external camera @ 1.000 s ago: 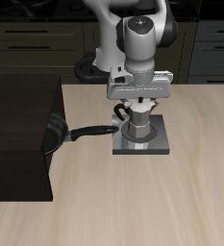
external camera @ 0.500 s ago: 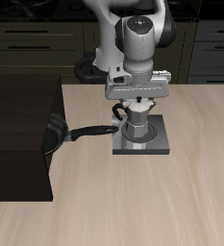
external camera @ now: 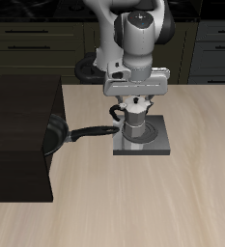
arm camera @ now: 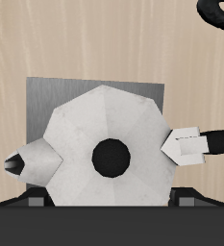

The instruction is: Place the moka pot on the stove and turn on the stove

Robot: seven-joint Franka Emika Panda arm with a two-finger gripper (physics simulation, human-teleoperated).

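The silver faceted moka pot point(external camera: 136, 125) stands upright on the grey square stove point(external camera: 162, 144) near the table's middle. In the wrist view I look straight down on the pot's lid point(arm camera: 99, 120) with its black knob, and its black handle point(arm camera: 219, 142) sticks out sideways. The grey stove plate point(arm camera: 44, 96) shows around it. The pot covers the coil, and I cannot make out the stove's knob. My gripper point(external camera: 135, 102) is around the top of the pot, its fingers on either side of it, holding nothing.
A black frying pan point(external camera: 54, 134) lies beside the stove, its handle point(external camera: 91, 132) pointing toward the pot. A large black box-shaped block point(external camera: 20, 135) stands to the left of the pan. Dark cabinets point(external camera: 27, 43) run along the back.
My gripper has risen a little around the top of the moka pot. The pot has shifted a little to the left on the stove.
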